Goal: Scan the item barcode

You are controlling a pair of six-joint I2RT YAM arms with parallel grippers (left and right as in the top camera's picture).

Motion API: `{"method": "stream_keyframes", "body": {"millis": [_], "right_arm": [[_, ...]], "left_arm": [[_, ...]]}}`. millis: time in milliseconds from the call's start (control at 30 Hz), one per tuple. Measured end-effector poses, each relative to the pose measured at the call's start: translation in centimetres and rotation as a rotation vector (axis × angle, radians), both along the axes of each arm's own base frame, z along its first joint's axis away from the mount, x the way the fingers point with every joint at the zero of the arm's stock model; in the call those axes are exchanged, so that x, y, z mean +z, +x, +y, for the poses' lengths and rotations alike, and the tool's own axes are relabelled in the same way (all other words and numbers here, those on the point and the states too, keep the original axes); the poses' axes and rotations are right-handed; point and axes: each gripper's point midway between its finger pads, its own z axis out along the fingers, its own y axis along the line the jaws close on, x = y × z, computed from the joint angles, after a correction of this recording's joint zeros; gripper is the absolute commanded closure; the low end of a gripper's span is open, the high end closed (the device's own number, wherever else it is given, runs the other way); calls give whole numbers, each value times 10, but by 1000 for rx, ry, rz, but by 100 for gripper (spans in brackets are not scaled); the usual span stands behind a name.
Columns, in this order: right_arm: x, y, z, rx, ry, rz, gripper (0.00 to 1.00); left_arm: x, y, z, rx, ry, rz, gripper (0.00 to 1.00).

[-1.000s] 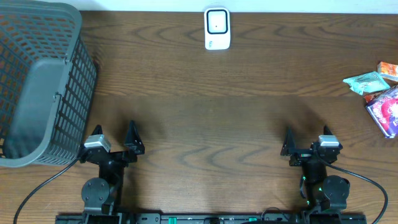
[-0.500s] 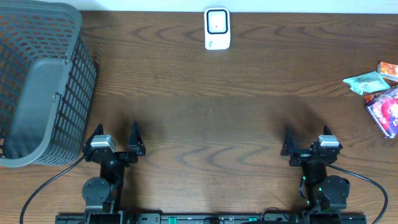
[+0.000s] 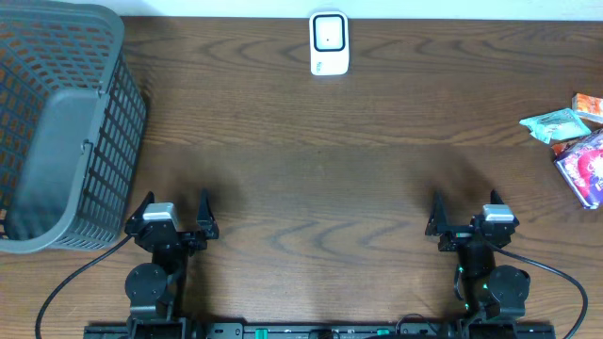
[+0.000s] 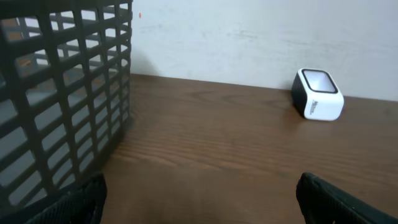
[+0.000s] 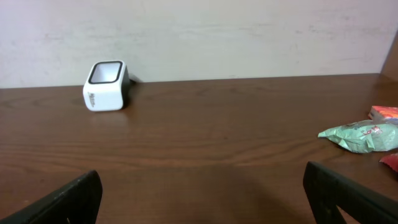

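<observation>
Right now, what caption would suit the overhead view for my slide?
Before scanning: left tool and right tool open, empty; white scanner far centre, grey basket left, snack packets right.

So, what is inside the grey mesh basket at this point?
Only the basket's plain grey floor shows; no item is visible in it. Its left part runs off the overhead picture, so that corner cannot be checked.

Grey basket (image 4: 125, 74) stands left; white scanner (image 4: 318, 95) sits far right.

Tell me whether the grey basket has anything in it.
Empty as far as shows: overhead, only bare grey floor is visible inside the basket, though the frame cuts off its left side.
</observation>
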Motion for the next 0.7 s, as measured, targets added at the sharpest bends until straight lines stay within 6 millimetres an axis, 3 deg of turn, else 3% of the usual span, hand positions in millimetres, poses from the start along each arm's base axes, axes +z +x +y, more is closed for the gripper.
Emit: {"method": "stream_keyframes", "body": {"millis": [700], "right_arm": [[0, 0, 0, -3, 0, 0, 1]], "left_arm": [[0, 0, -1, -6, 30, 0, 2]]}}
